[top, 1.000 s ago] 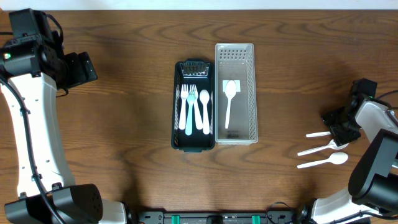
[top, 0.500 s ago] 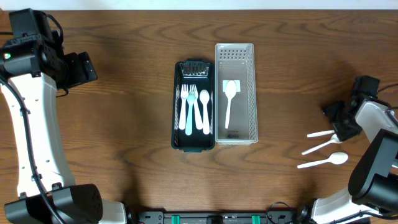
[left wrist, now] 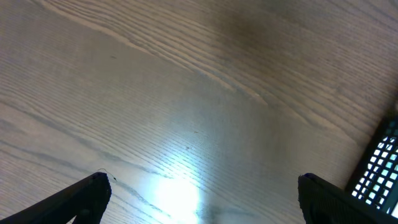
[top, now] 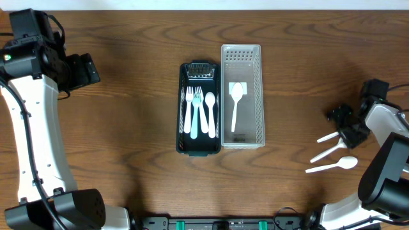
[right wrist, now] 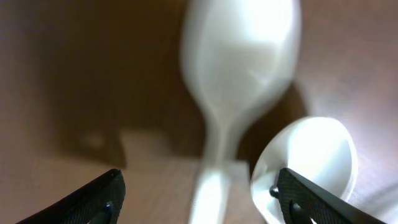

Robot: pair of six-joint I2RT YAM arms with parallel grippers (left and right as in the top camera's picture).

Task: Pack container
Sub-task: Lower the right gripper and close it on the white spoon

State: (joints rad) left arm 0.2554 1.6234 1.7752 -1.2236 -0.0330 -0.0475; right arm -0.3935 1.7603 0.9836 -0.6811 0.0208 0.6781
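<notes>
A dark container in the middle of the table holds several pale forks and spoons. Beside it stands a white basket with one white spoon inside. Three white spoons lie on the wood at the right: the top spoon, the middle spoon and the bottom spoon. My right gripper is open low over the top spoon, straddling its handle; another spoon's bowl lies by one finger. My left gripper hangs open and empty over bare wood at the far left.
The left wrist view shows the dark container's slotted edge at the right of the frame. The wooden table stretches between the left arm and the containers.
My right gripper has opened wider and shifted slightly over the loose spoons, which have turned a little. The left arm has not moved.
</notes>
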